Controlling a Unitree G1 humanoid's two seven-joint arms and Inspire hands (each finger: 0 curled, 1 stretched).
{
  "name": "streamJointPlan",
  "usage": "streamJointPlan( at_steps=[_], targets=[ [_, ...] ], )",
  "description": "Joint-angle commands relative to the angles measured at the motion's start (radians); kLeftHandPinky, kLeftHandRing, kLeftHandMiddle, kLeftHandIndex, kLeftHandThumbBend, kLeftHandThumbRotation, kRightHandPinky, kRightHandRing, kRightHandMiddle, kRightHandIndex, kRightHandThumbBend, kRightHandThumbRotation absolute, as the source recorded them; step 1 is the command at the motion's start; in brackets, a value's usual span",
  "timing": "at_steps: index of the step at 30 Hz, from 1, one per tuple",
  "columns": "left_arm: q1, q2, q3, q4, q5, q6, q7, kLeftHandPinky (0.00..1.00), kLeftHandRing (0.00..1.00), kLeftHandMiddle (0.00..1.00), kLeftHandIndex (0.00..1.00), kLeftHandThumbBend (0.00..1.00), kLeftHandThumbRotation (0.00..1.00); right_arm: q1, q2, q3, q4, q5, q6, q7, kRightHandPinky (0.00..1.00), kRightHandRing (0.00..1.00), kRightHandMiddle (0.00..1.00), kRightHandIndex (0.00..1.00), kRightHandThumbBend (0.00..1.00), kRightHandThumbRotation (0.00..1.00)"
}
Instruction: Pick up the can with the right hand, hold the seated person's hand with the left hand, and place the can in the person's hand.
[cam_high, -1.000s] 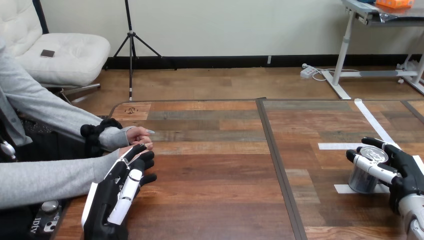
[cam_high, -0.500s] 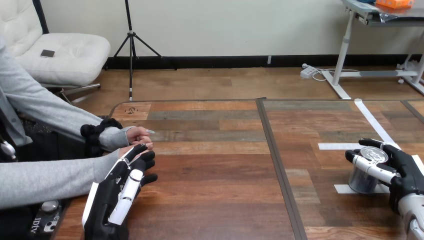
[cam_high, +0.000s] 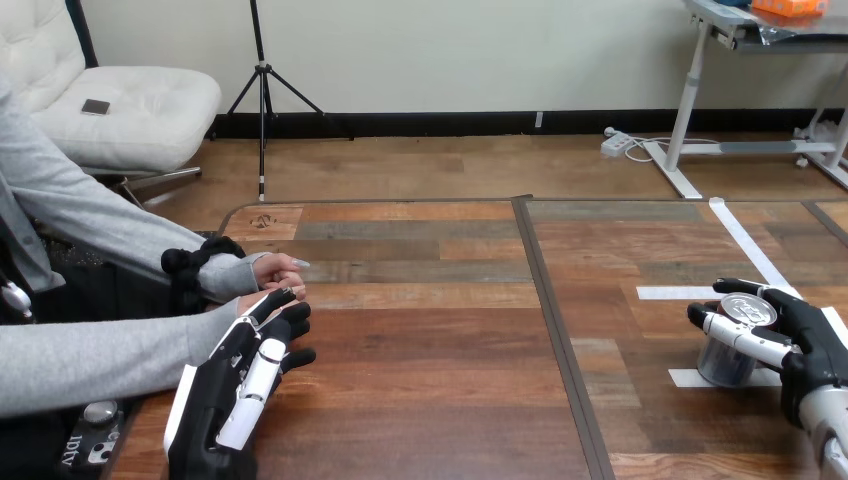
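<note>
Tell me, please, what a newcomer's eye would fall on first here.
At the wooden table's right, the robot's right hand is curled round an upright silver metal can standing among white tape strips. At the left, its black-and-white left hand lies close beside the person's hand.
</note>
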Motion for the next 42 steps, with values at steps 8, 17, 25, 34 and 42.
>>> streamJointPlan(
  at_steps=[8,17,25,34,42],
  targets=[
    [-0.061,0.002,0.004,-0.039,0.005,-0.008,0.008,0.72,0.83,0.79,0.81,0.45,0.65,-0.022,-0.042,0.048,-0.041,-0.052,-0.016,0.006,0.59,0.59,0.63,0.68,0.73,0.0],
    [-0.063,0.001,0.002,-0.037,0.008,-0.013,0.015,0.72,0.82,0.79,0.81,0.47,0.66,-0.023,-0.062,0.064,-0.039,-0.078,-0.03,-0.003,0.56,0.55,0.59,0.64,0.76,0.0],
    [-0.067,0.0,0.004,-0.026,0.003,-0.025,0.012,0.72,0.82,0.79,0.8,0.48,0.66,-0.026,-0.078,0.098,-0.045,-0.132,-0.021,-0.072,0.5,0.52,0.55,0.57,0.79,0.0],
    [-0.066,0.001,0.003,-0.03,0.009,-0.026,0.018,0.72,0.82,0.79,0.8,0.47,0.67,-0.021,-0.082,0.098,-0.048,-0.133,-0.058,-0.087,0.38,0.44,0.48,0.51,0.79,0.0],
    [-0.062,0.001,0.002,-0.039,0.013,-0.022,0.027,0.71,0.82,0.79,0.8,0.45,0.67,-0.022,-0.091,0.113,-0.046,-0.157,-0.07,-0.112,0.37,0.42,0.45,0.48,0.8,0.0]
  ],
)
